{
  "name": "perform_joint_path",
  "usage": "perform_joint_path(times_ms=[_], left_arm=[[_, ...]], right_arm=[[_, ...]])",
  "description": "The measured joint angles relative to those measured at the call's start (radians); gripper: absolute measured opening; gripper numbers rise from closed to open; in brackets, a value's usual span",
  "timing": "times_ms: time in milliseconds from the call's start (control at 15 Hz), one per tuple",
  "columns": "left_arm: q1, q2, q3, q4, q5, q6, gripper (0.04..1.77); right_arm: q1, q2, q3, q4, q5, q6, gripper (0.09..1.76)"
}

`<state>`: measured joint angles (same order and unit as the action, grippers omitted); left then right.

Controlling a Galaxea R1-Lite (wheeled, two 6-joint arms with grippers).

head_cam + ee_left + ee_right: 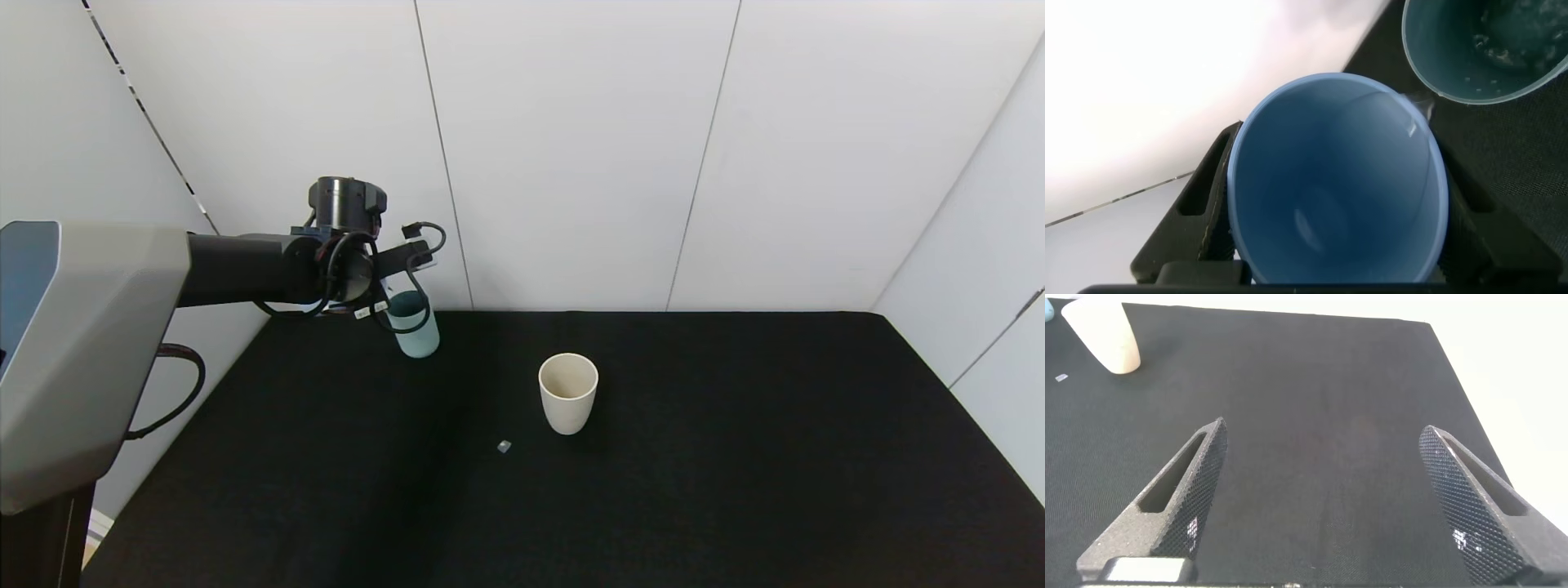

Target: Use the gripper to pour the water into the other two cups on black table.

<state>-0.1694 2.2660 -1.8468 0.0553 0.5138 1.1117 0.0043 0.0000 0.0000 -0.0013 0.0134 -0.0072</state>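
Observation:
My left gripper (396, 273) is raised over the back left of the black table (735, 457). In the left wrist view it (1335, 163) is shut on a light blue cup (1331, 188), tipped so that its mouth faces the camera. The cup's rim points at the teal-green cup (1486, 49), which holds some water. In the head view the teal-green cup (414, 327) stands upright right under the gripper, and the blue cup is hidden behind the wrist. The beige cup (568, 392) stands upright mid-table and looks empty. My right gripper (1323, 437) is open and empty, raised over the table.
A small pale scrap (504, 446) lies on the cloth in front of and to the left of the beige cup. White wall panels close the table at the back and on both sides. The right wrist view shows the beige cup (1102, 335) far off.

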Motion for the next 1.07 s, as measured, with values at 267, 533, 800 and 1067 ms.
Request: perform_joint_path(times_ms=[267,533,800,1067], left_arm=[[-0.002,-0.002,0.0,0.004,0.002,0.008,1.29],[-0.002,-0.006,0.001,0.004,0.006,0.021,1.29],[-0.006,-0.007,0.005,-0.006,0.009,0.02,1.29],[-0.006,-0.012,0.015,-0.012,0.0,-0.03,1.29]], right_arm=[[0.0,0.0,0.0,0.0,0.0,0.0,1.71],[0.0,0.0,0.0,0.0,0.0,0.0,1.71],[0.0,0.0,0.0,0.0,0.0,0.0,1.71],[0.0,0.0,0.0,0.0,0.0,0.0,1.71]])
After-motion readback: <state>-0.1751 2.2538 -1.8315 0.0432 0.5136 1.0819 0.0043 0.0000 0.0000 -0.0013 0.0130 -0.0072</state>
